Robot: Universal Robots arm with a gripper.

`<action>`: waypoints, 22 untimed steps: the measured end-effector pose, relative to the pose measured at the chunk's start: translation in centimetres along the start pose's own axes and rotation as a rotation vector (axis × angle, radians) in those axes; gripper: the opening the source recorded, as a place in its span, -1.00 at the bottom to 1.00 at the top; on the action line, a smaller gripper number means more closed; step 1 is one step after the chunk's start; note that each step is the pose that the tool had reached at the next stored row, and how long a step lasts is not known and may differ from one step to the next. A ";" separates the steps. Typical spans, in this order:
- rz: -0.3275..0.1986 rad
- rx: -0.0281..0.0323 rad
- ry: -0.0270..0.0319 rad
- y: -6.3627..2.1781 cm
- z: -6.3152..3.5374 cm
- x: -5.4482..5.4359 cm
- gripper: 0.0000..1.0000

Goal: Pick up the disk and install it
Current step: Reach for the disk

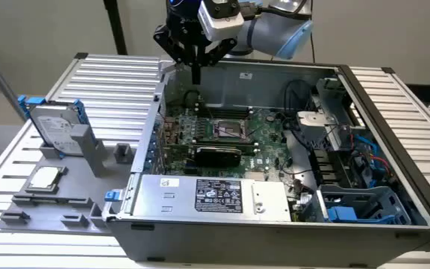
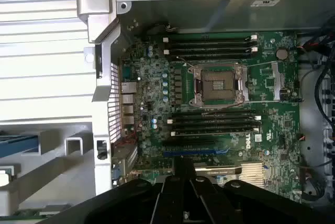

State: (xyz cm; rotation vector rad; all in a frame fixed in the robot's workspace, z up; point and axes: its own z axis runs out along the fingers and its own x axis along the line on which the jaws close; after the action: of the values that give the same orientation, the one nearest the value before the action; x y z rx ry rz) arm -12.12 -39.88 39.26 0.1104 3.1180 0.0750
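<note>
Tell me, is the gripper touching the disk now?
Apart. In the exterior view the gripper hangs above the computer case, while the disk stands in a grey holder far to that view's left.

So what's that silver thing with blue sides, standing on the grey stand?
The disk is a flat silver-grey slab, metal by its look, with a white label and blue plastic rails along its sides. It stands on edge, leaning a little, slotted in a grey holder on the exterior view's left, outside the computer case. The gripper is apart from it, above the case.
</note>
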 end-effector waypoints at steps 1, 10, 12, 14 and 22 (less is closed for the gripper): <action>0.000 0.0000 0.0000 0.00 0.00 0.0 -1.00; 0.000 0.0001 0.0000 0.00 0.00 0.0 -1.00; 0.000 0.0000 0.0000 0.00 0.00 0.0 -1.00; 0.000 0.0002 0.0001 -0.01 -0.01 0.2 -1.00; 0.000 0.0001 0.0000 -0.25 -0.08 3.6 -1.00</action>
State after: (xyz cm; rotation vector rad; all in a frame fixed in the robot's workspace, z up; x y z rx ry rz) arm -15.74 -39.88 39.26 0.1104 3.1181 0.0749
